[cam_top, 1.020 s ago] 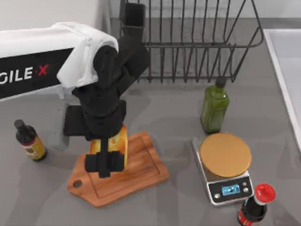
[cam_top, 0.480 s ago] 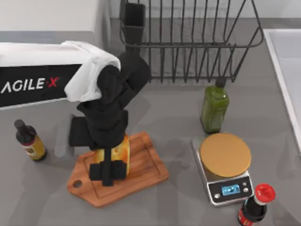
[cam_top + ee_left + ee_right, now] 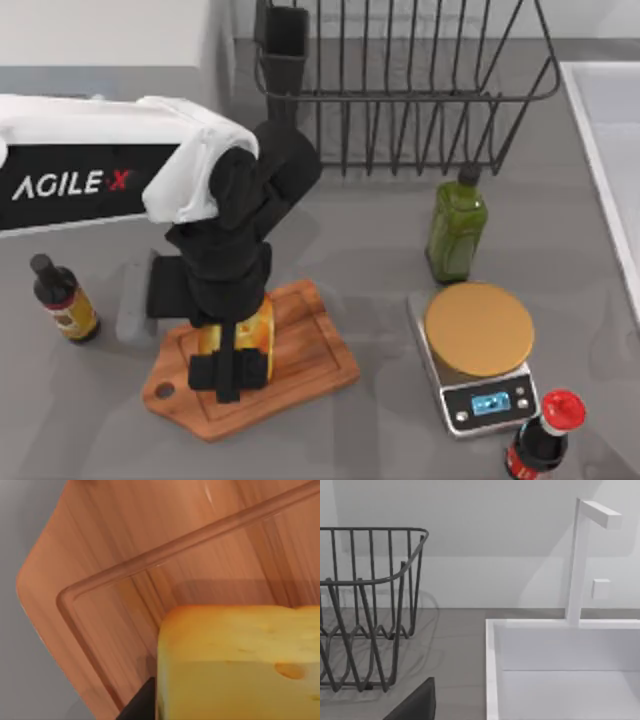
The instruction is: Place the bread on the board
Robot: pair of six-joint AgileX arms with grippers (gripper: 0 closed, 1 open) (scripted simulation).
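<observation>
The bread, a golden-yellow slice with a brown crust, stands on edge over the middle of the reddish-brown board. My left gripper points down over the board, shut on the bread. Up close in the left wrist view, the bread hangs just above or on the grooved board, and I cannot tell whether they touch. One dark fingertip shows beside the slice. A dark part of my right gripper sits parked near the sink.
A silver scale with a tan disc stands right of the board, with a green bottle behind it and a red-capped bottle in front. A small dark bottle stands at left. A wire rack and a white sink lie at the back and right.
My left arm has shifted a little to the right and down, bringing the held bread lower over the board. Nothing else has moved.
</observation>
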